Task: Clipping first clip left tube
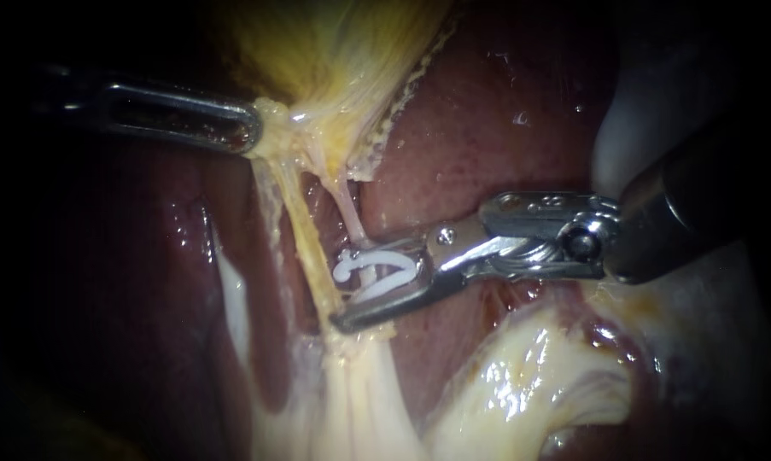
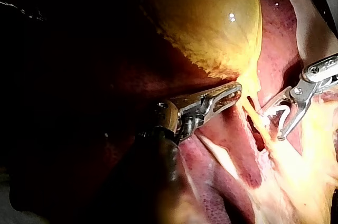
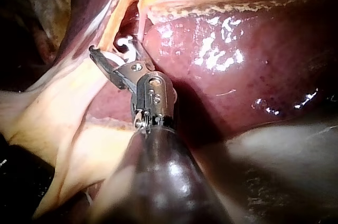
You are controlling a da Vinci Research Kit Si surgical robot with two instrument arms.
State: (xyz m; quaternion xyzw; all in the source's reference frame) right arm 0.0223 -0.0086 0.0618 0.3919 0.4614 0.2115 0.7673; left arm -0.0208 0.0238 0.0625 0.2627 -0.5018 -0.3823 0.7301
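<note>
Right instrument (image 1: 355, 286) shaft looms dark; jaws hold open clip (image 1: 376, 273) astride tube (image 1: 351, 218), far side hidden. Left instrument (image 1: 250, 132) grips gallbladder (image 1: 334, 51), tips buried.

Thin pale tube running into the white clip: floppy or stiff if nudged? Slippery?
Probably floppy: the thin pale pink tube is a slender strand, seemingly taut only because the left instrument grips the yellow gallbladder. Likely slippery: the dark red liver around it glistens wet. Possibly fragile: it looks thinner than the open white plastic clip in the right instrument.
</note>
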